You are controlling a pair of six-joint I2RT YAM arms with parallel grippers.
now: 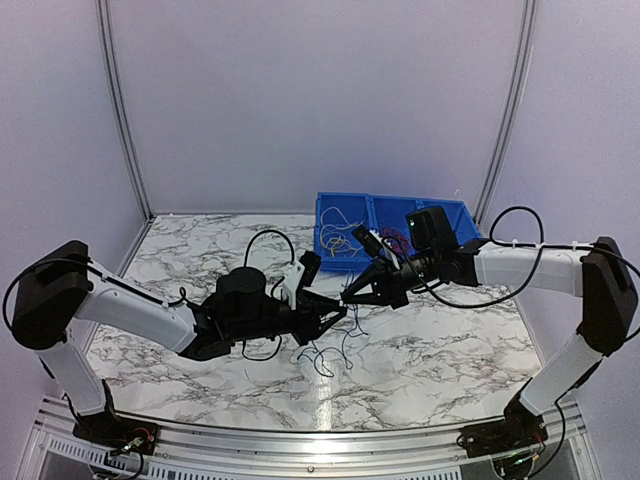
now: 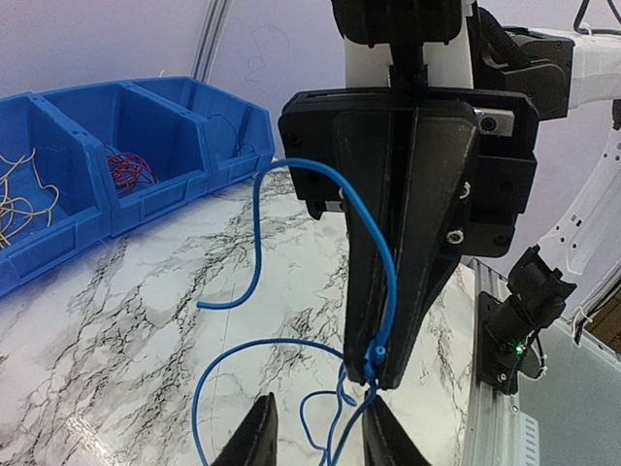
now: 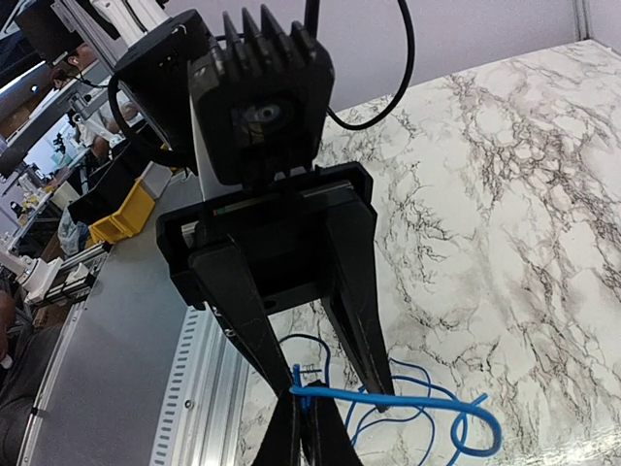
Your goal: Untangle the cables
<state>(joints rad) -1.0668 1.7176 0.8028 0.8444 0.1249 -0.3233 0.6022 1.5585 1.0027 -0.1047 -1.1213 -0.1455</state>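
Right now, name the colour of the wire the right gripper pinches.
Blue wire; right wrist view shows it best.

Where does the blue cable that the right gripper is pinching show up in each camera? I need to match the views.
Top external: the blue cable hangs at centre, thin and dark, under where the two grippers meet.
Left wrist: centre, running down the right gripper to its tips.
Right wrist: bottom centre, stretched across the left gripper's open fingers.
Shared landmark: the marble table, in all three.
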